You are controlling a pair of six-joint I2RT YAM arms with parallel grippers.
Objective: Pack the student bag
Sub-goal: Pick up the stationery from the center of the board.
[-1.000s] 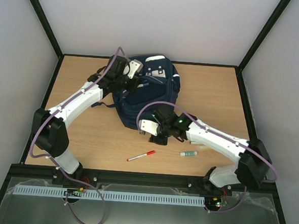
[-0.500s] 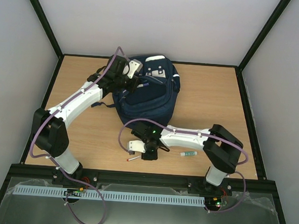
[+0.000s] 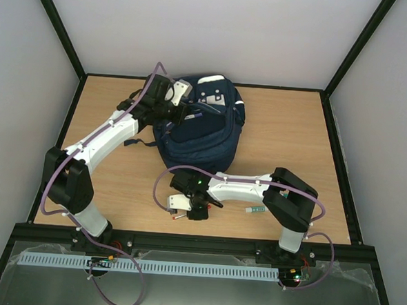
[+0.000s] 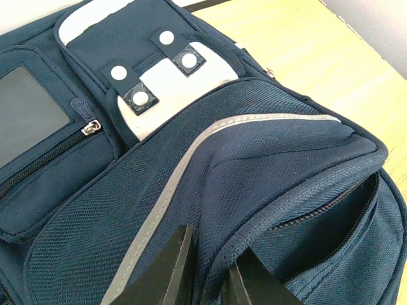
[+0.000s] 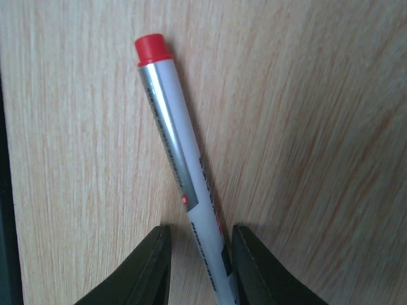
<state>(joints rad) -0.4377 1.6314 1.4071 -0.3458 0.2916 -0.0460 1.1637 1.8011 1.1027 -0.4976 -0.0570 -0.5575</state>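
Observation:
The student bag (image 3: pixel 203 135), navy with a thin white stripe and white patches, lies at the back middle of the table. My left gripper (image 3: pixel 180 110) is shut on a fold of the bag (image 4: pixel 267 146) at the edge of an open zip pocket; in the left wrist view the gripper (image 4: pixel 213 244) pinches that rim. A silver marker with a red cap (image 5: pixel 173 146) lies on the wood near the front edge. My right gripper (image 5: pixel 202 232) straddles its barrel, open: the right finger touches it, a gap remains on the left. From above, the right gripper (image 3: pixel 186 212) hides most of the marker (image 3: pixel 176 217).
A small white and green tube (image 3: pixel 256 210) lies on the table (image 3: pixel 295 130) just to the front-edge side of my right forearm. The bag's dark straps (image 3: pixel 136 143) trail left beside my left arm. Black frame rails border the table on all sides.
My right arm swung from the bag's near edge down and left to the marker, and its jaws have narrowed around it. The left arm and the bag have held still.

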